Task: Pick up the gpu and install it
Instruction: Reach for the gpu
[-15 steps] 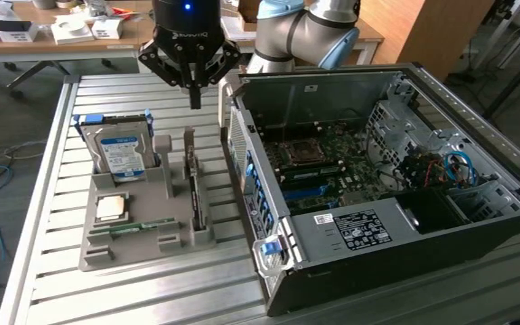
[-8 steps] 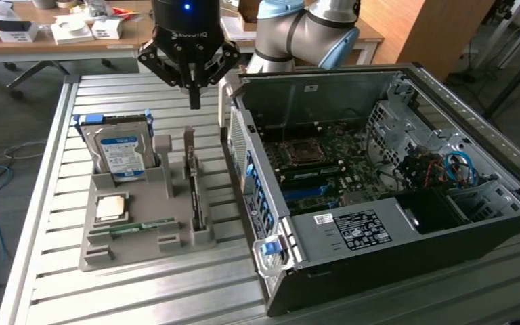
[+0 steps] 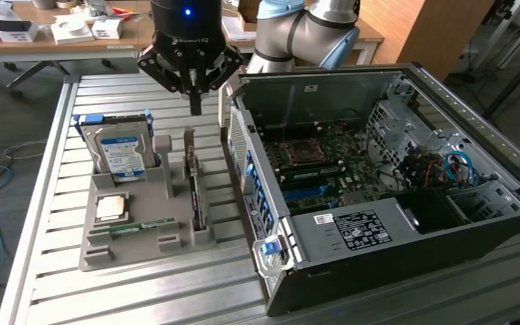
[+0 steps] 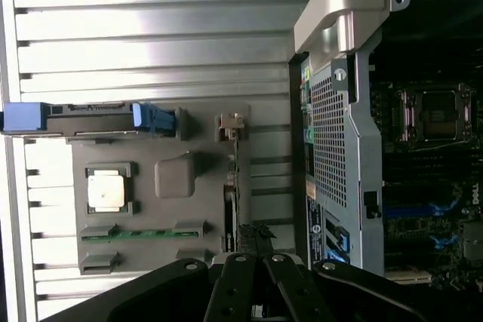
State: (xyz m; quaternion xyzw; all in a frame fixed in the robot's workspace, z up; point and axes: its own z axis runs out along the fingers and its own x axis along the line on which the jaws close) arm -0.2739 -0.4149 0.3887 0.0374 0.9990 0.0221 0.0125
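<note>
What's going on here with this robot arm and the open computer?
The robot arm's hand hangs above the slatted table, shut and holding nothing, roughly in line with the gpu. The gpu stands on edge in a grey parts tray, which also holds a hard drive. Beside the tray, the computer case lies open with its motherboard showing. The gpu has not yet been picked up or installed.
</note>
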